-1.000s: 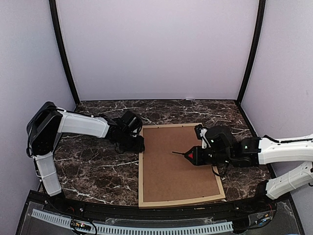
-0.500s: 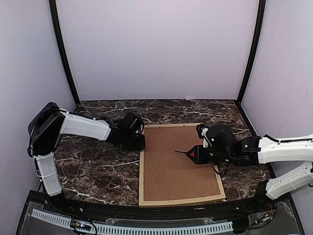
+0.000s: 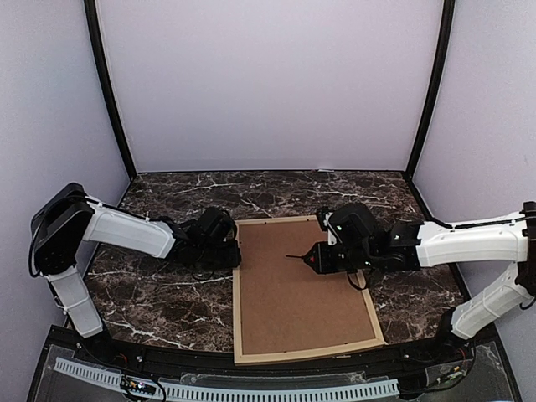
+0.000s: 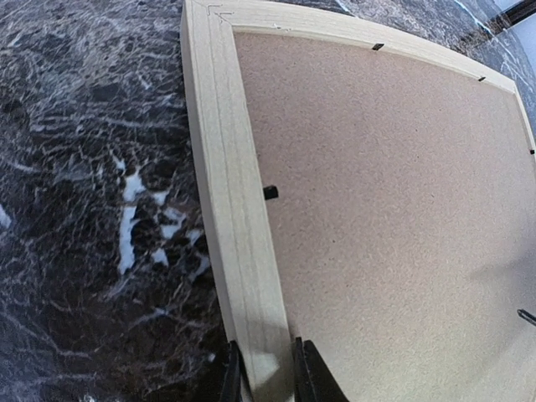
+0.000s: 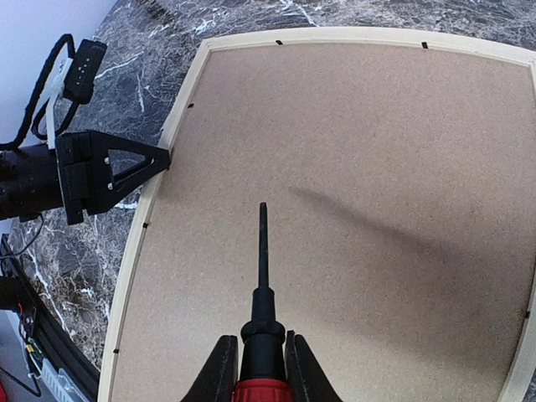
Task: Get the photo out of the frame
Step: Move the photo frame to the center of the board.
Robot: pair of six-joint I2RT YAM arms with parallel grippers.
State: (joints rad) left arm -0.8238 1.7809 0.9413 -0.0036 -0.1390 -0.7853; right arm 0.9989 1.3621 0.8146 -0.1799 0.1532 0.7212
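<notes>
The frame (image 3: 235, 310) of light wood lies face down on the dark marble table, with its brown backing board (image 3: 293, 293) on top. The photo is hidden under that board. My left gripper (image 3: 234, 251) is shut on the frame's left rail (image 4: 226, 193), one finger outside it and one on the board side (image 4: 261, 368). My right gripper (image 5: 261, 360) is shut on a red-handled screwdriver (image 5: 262, 285). It hovers over the board's upper middle, and the black shaft (image 3: 300, 256) points left towards the left gripper (image 5: 159, 157).
Small black retaining tabs (image 4: 270, 192) sit along the frame's inner edge. The marble table (image 3: 151, 285) is bounded by lilac walls with black corner posts (image 3: 109, 92). A black cable (image 5: 50, 92) loops off the left wrist.
The left gripper has closed on the frame's left rail and the frame has shifted slightly left. The right gripper has carried the screwdriver left and a little further back over the board.
</notes>
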